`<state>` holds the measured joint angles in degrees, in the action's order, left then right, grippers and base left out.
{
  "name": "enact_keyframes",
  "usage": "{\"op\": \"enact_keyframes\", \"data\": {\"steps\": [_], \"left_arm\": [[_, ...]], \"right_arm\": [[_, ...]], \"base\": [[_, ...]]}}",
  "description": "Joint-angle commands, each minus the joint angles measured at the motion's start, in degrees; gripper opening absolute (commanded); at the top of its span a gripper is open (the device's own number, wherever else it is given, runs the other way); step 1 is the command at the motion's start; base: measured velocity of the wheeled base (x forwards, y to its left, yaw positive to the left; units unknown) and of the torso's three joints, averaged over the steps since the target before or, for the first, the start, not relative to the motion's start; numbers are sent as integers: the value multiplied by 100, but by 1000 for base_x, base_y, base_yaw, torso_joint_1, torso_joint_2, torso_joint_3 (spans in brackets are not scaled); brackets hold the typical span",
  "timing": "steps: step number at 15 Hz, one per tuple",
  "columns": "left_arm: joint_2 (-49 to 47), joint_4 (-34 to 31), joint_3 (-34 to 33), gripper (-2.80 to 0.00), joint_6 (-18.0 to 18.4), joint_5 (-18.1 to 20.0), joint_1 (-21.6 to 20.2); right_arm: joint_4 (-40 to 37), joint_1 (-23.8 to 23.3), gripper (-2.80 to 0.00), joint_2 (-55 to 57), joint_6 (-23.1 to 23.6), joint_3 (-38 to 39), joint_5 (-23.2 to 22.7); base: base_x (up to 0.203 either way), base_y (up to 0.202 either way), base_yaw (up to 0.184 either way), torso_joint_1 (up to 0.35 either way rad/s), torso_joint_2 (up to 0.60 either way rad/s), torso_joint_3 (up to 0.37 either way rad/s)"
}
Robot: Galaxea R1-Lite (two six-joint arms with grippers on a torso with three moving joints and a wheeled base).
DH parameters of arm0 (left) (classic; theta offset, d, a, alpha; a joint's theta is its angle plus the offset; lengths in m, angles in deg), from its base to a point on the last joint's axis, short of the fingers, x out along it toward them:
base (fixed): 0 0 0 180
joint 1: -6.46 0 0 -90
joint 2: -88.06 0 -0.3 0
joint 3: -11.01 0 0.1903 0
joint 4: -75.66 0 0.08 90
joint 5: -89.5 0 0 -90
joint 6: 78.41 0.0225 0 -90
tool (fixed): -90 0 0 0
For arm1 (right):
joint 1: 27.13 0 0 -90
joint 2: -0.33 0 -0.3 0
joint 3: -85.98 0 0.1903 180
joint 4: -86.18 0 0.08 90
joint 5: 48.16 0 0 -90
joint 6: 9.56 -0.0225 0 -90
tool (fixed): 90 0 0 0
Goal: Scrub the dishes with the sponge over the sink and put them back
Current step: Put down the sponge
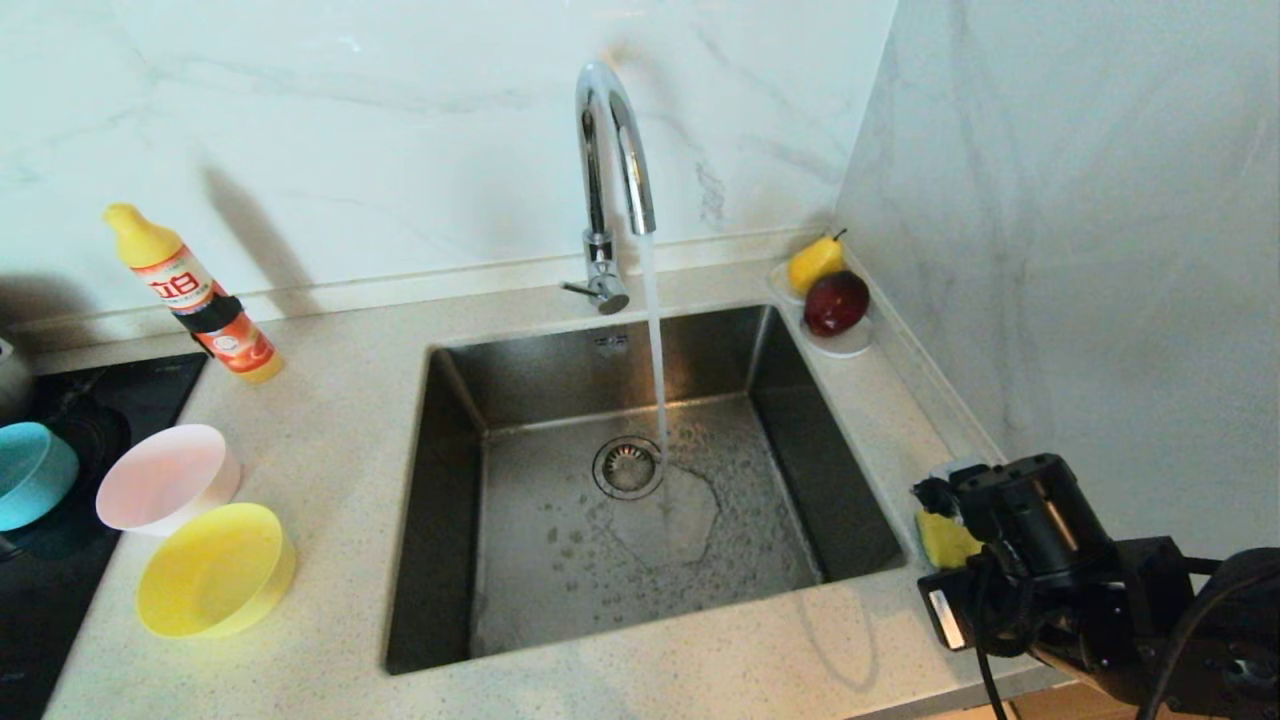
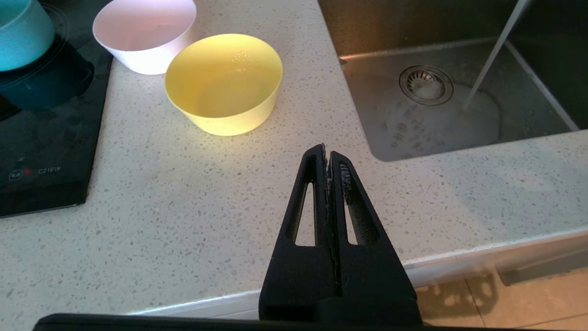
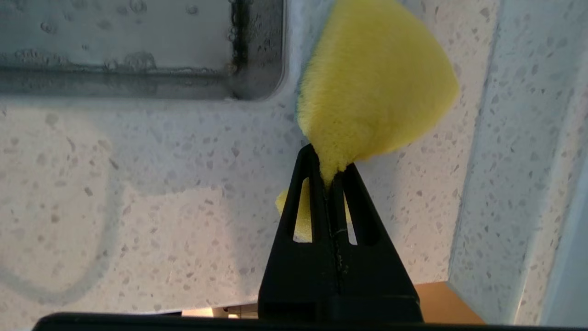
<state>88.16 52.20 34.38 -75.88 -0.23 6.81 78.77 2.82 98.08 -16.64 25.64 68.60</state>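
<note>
Sponge (image 3: pixel 374 82), yellow foam, is pinched at one corner between the closed fingers of the right gripper (image 3: pixel 330 168), above the speckled counter (image 1: pixel 340 400) just right of the sink (image 1: pixel 450 520). Water runs from the tap (image 1: pixel 610 150) into the basin. Pink bowl (image 1: pixel 165 478), yellow bowl (image 1: pixel 215 570) and blue bowl (image 1: pixel 35 475) sit far left. Left gripper (image 2: pixel 327 154) is closed on nothing, over the near counter.
</note>
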Motion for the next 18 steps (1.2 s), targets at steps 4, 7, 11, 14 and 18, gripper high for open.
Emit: {"op": "enact_keyframes", "data": {"steps": [4,7,11,14,18], "left_arm": [[-1,1,-34,-280,3,-1,0],[-1,1,-35,-280,3,-1,0],[-1,1,-35,-280,3,-1,0],[-1,1,-33,-280,3,-1,0],[-1,1,-35,-280,3,-1,0]], "right_arm": [[12,-16,-280,88,-7,-81,21],[12,-42,-280,95,-12,-91,5],[12,-193,-280,122,-4,-223,-32],[21,-218,-52,131,84,-257,-30],[12,-218,0,98,67,-241,-118]], "base": [[0,0,0,0,0,0],[0,0,0,0,0,0],[0,0,0,0,0,0],[0,0,0,0,0,0],[0,0,0,0,0,0]]}}
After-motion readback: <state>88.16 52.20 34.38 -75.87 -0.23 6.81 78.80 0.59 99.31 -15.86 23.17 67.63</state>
